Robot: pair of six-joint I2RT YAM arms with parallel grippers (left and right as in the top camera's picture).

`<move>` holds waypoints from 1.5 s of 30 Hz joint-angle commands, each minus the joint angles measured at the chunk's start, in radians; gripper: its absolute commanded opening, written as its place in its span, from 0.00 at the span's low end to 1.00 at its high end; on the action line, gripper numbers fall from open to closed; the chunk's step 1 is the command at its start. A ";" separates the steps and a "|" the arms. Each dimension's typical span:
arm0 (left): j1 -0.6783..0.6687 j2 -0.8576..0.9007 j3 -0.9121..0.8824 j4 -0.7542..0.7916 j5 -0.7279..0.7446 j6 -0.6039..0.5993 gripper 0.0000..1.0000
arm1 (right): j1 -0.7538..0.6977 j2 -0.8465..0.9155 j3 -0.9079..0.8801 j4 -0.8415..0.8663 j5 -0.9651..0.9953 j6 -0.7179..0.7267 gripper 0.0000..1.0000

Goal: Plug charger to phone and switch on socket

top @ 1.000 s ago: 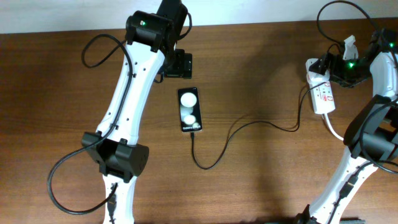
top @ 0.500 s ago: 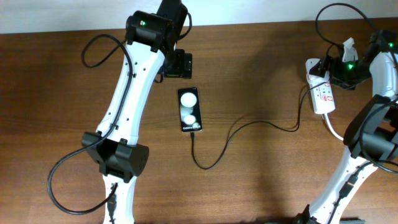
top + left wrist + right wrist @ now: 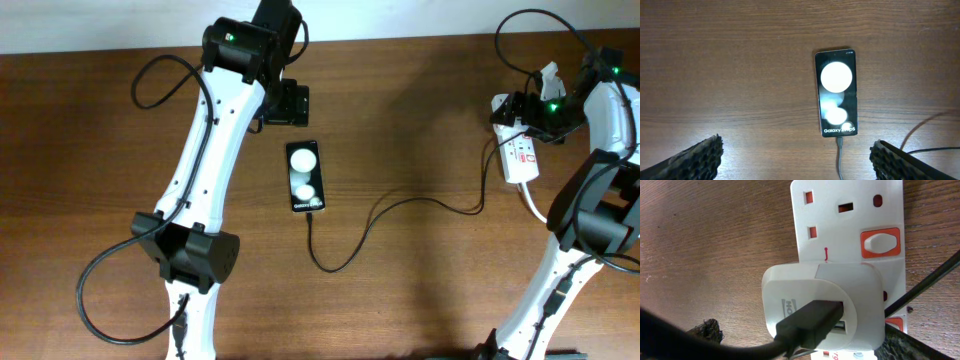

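The black phone (image 3: 305, 177) lies mid-table, showing two white spots and "Galaxy" lettering; it is also in the left wrist view (image 3: 836, 92). The thin black charger cable (image 3: 400, 203) is plugged into the phone's near end (image 3: 840, 146). It loops right to a white adapter (image 3: 825, 305) seated in the white socket strip (image 3: 521, 157). My left gripper (image 3: 800, 162) is open and empty, hovering beyond the phone's far end (image 3: 285, 103). My right gripper (image 3: 527, 110) is open, its fingers either side of the adapter (image 3: 807, 345). An orange-framed white switch (image 3: 880, 242) shows on the strip (image 3: 847, 210).
A thick white cord (image 3: 535, 205) leaves the strip toward the right arm's base. The table's far edge and a white wall run along the top. Black robot cables loop beside both arms. Bare wood lies between the phone and the strip.
My right gripper has shifted slightly left and down over the strip's far end. The left arm, phone and cable have not moved.
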 commanded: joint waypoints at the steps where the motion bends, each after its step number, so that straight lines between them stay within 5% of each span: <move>1: 0.002 -0.019 0.013 -0.002 -0.018 0.008 0.99 | 0.026 0.020 0.012 -0.009 -0.029 0.004 0.99; 19: 0.002 -0.019 0.013 -0.002 -0.018 0.008 0.99 | 0.049 0.020 -0.060 -0.026 -0.076 0.004 0.99; 26: 0.002 -0.019 0.013 -0.002 -0.018 0.008 0.99 | -0.032 0.000 -0.026 -0.087 0.112 0.064 0.99; 45: 0.002 -0.019 0.013 -0.001 -0.018 0.008 0.99 | -0.040 -0.017 0.641 -0.596 0.294 0.162 0.99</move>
